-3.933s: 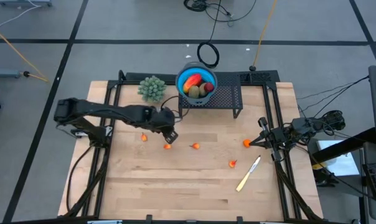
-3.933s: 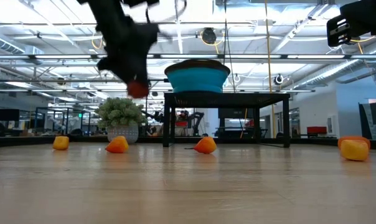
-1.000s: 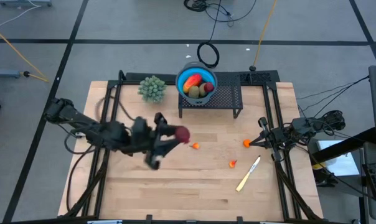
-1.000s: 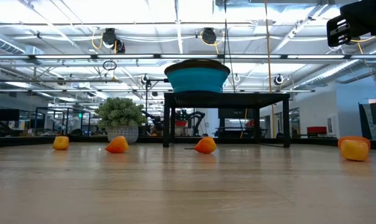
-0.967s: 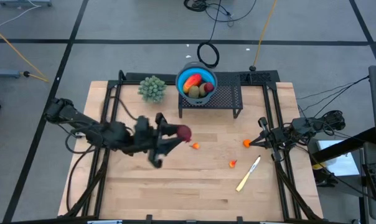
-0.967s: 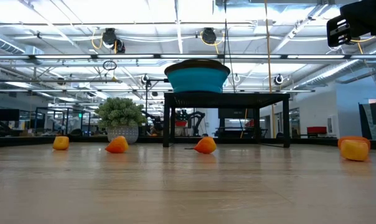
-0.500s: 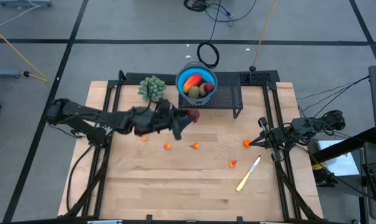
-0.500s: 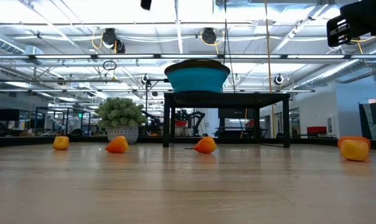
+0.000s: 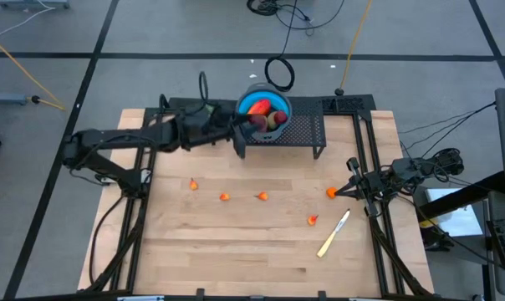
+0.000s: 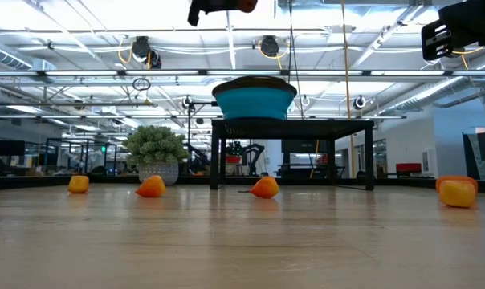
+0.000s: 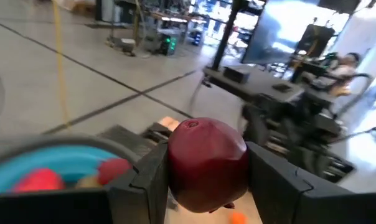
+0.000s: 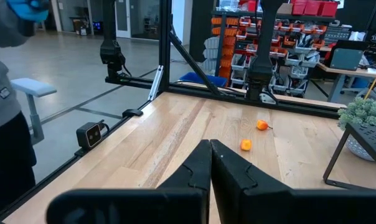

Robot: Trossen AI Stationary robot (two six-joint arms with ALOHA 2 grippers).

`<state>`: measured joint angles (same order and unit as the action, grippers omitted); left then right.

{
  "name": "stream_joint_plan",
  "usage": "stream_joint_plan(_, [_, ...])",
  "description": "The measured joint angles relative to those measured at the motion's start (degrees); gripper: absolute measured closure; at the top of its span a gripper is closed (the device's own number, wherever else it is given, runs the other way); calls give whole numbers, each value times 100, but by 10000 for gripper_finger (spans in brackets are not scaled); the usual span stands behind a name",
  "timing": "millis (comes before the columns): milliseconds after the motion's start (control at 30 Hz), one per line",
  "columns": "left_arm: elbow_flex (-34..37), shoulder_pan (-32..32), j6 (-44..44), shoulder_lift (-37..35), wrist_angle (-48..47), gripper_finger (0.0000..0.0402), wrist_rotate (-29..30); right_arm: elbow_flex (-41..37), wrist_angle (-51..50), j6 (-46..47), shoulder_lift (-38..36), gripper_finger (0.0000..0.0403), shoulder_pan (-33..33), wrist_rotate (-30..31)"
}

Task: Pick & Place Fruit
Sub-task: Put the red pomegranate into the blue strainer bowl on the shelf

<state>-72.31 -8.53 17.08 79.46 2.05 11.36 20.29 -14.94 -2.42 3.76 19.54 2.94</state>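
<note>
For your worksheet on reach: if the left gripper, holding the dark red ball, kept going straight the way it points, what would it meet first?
Probably nothing close: the left gripper points past the blue bowl on the black rack, with the red ball between its fingers, already at the rim. Height above it is unclear.

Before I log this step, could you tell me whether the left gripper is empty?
No, the left gripper is clamped on a dark red ball.

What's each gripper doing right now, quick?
Left gripper: closed on a dark red ball, up by the blue bowl.
Right gripper: shut, empty, waiting at the table's right edge.
</note>
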Motion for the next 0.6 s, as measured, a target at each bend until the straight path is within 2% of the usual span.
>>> stream_joint_plan(167, [-281, -448, -357, 0, -401, 224, -112, 0, 0, 0, -1, 403, 1, 0])
stream_joint_plan(600, [-337, -1251, -654, 227, -244, 224, -1046, 0, 2, 0, 0, 403, 1, 0])
